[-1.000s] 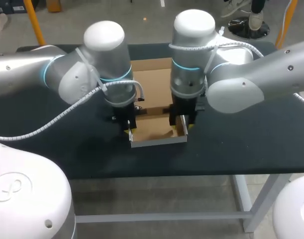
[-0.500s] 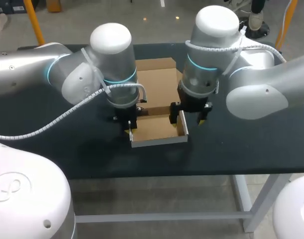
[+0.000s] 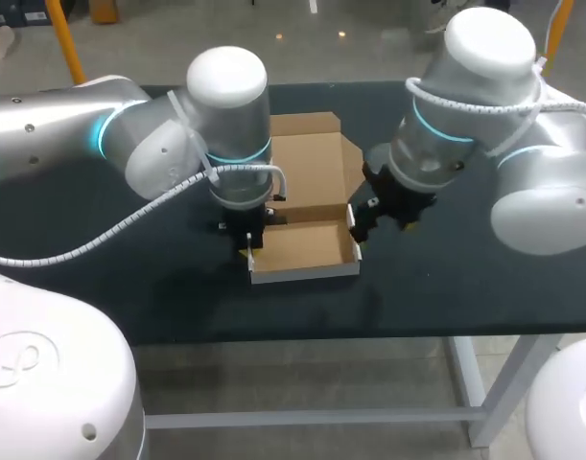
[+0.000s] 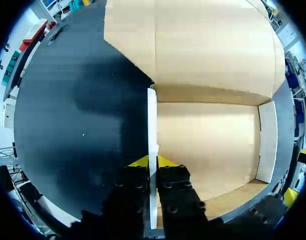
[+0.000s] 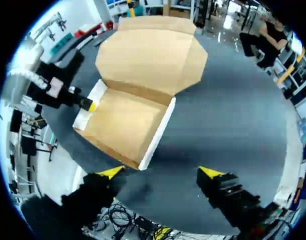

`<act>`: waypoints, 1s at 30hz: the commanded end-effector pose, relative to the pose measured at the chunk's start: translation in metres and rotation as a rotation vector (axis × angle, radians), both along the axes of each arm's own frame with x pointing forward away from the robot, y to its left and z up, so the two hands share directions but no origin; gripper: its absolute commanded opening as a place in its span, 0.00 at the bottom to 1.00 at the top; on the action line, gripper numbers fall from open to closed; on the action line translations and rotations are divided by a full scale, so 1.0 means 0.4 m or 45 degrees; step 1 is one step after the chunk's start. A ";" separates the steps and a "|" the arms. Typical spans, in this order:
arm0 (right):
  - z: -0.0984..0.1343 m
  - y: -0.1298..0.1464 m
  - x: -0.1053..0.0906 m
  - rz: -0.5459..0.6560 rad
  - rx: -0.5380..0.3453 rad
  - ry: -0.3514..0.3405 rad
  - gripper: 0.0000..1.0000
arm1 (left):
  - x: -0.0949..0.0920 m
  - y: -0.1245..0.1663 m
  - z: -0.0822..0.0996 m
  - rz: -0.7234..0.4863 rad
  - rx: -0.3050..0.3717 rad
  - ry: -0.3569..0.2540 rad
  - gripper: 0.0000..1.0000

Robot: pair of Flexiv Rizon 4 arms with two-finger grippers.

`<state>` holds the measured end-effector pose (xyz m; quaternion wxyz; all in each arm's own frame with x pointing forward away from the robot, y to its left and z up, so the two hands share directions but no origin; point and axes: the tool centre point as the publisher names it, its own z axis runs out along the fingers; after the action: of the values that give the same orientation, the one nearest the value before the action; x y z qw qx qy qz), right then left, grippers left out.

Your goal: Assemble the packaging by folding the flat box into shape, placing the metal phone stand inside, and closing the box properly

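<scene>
A cardboard box (image 3: 307, 247) stands at the table's middle as a shallow open tray with white walls, its lid (image 3: 307, 168) lying flat behind it. My left gripper (image 3: 248, 248) is shut on the tray's left wall (image 4: 151, 130), one yellow tip on each side (image 4: 153, 162). My right gripper (image 3: 364, 222) hangs open just right of the tray's right wall, with nothing between its fingers. In the right wrist view the box (image 5: 125, 120) lies ahead of the open right gripper (image 5: 160, 172), and my left gripper (image 5: 85, 103) shows on the far wall. No phone stand is in view.
The dark table (image 3: 158, 287) carries only the box. Bare tabletop lies left, right and in front of it. The table's front edge (image 3: 302, 337) runs close below the tray.
My right gripper has opened, let go of the tray's right wall, and drawn up and away to the right. The left gripper has stayed clamped on the left wall.
</scene>
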<state>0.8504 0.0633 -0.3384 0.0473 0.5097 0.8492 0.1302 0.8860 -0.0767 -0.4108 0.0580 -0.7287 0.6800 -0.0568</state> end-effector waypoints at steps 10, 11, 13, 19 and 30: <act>0.014 -0.050 -0.025 0.124 0.089 -0.003 1.00 | -0.006 0.010 -0.003 0.002 0.019 -0.022 0.00; 0.014 -0.050 -0.025 0.124 0.089 -0.003 1.00 | -0.005 0.011 -0.003 0.002 0.025 -0.020 0.00; 0.014 -0.050 -0.025 0.124 0.089 -0.003 1.00 | -0.004 0.014 -0.003 0.000 0.037 -0.013 0.00; 0.021 -0.059 -0.035 0.173 0.111 -0.044 1.00 | -0.008 0.021 -0.003 -0.017 0.038 -0.008 0.00; 0.071 -0.139 -0.126 0.682 0.283 -0.237 1.00 | -0.007 0.036 -0.011 -0.053 0.106 0.015 0.00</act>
<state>0.8229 0.0359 -0.3187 0.0322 0.3263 0.9190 0.2190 0.8822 -0.0609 -0.4118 0.0724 -0.7109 0.6986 -0.0375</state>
